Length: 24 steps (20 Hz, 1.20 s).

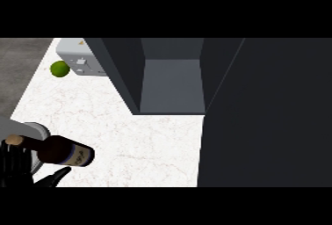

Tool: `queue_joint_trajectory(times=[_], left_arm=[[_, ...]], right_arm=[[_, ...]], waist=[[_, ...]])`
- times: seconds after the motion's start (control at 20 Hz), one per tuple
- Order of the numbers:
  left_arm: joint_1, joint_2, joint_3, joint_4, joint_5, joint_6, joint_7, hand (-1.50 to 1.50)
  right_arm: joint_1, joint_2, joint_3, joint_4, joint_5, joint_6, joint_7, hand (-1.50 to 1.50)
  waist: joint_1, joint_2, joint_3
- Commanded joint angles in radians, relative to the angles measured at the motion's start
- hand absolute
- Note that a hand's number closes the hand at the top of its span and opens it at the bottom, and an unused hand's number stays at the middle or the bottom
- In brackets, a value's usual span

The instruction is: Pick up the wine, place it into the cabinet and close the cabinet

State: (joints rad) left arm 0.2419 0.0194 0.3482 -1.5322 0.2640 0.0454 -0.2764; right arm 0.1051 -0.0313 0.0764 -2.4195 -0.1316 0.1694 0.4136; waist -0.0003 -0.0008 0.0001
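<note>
The wine bottle (62,151) is dark, with a tan cork end and a pale label. It is tilted at the lower left, cork end towards the view's left edge. My left hand (14,166) is black and sits right under and behind the bottle. Its fingers curl at the neck and its thumb (55,175) reaches below the body, and the bottle hides part of the hand. The cabinet (172,83) stands open at the top centre with a bare grey inside. Its dark door (266,114) is swung out and fills the right side. My right hand does not show.
A green lime (59,68) lies at the far left of the white marble counter (136,145). Beside it stands a light grey appliance (81,60), up against the cabinet's left wall. The counter's left edge runs diagonally past the lime.
</note>
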Motion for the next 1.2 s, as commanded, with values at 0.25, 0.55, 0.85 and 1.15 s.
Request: queue_joint_trajectory(times=[0.25,0.55,0.85,1.15], left_arm=[[-0.109,0.003,-0.008,0.224,-0.019,-0.002,-0.113,-1.50],[-0.078,0.011,0.010,0.368,0.004,-0.084,-0.241,-1.50],[-0.171,0.033,0.033,0.472,0.034,-0.066,-0.280,-1.50],[-0.262,0.047,0.056,0.654,0.094,-0.175,-0.380,-1.50]], right_arm=[[-0.009,-0.025,-0.097,0.068,-0.077,0.049,-0.071,-1.50],[-0.005,-0.017,-0.030,-0.042,-0.032,0.006,0.058,-1.50],[-0.002,0.009,0.026,-0.039,0.028,0.004,0.044,-1.50],[-0.081,-0.012,-0.037,-0.020,-0.003,-0.019,0.080,-1.50]], waist=[[-0.001,0.001,0.000],[0.000,0.000,0.000],[-0.001,0.000,0.000],[-0.002,0.001,-0.001]])
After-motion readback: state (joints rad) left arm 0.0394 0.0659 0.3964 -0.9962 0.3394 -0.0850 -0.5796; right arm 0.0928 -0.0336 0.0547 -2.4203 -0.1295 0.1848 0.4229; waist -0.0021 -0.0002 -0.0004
